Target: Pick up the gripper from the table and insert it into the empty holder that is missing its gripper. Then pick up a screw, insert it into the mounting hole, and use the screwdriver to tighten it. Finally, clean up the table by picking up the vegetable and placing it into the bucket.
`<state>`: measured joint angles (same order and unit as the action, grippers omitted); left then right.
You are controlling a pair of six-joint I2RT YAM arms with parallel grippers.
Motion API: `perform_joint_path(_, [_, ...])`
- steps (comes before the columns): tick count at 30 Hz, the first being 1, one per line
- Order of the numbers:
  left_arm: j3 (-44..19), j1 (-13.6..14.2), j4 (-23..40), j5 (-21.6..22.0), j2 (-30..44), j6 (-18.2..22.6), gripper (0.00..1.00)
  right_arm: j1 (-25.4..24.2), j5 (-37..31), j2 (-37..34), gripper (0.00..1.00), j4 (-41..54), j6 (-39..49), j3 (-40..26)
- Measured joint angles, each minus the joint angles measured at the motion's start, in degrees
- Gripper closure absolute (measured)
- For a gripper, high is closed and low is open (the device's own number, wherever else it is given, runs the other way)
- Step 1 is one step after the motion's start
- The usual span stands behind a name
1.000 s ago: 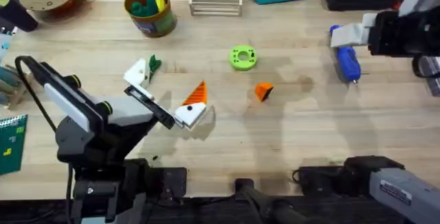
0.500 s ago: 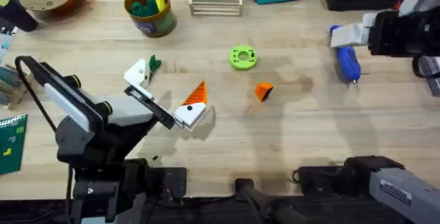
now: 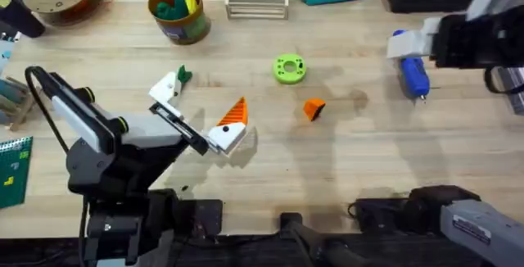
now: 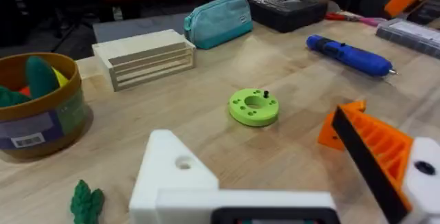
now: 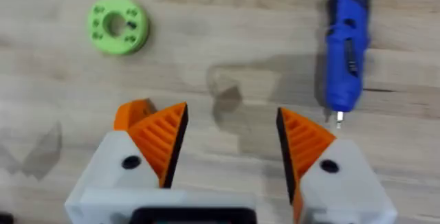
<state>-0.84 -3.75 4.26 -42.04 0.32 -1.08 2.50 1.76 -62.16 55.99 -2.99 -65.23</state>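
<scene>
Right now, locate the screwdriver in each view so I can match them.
Overhead: screwdriver at far right, under the right arm.
Left wrist: screwdriver upper right, lying on the table.
Right wrist: screwdriver upper right, tip toward the fingers.
Shared landmark: green ring.

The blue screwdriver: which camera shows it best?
The left wrist view: the screwdriver lies there whole and unblocked, from blue end to metal tip. In the overhead view the right arm covers part of it. The right wrist view is close, but cuts off its far end.
</scene>
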Motion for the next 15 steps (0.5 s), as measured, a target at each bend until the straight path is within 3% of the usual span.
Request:
perform_joint_path(10, [0.0, 0.0, 0.0, -0.2, 0.0, -0.7, 0.006, 18.0, 0.4, -8.2, 0.243, 1.3, 1.7, -0.6])
perform_joint_path(14, [0.0, 0.0, 0.0, -0.2, 0.0, -0.7, 0.006, 25.4, 0.7, -11.1, 0.233, 1.5, 1.8, -3.5])
perform_joint_path(15, [0.0, 0.0, 0.0, -0.2, 0.0, -0.8, 0.005, 29.7, 0.8, -13.0, 0.225, 2.9, 1.8, -6.2])
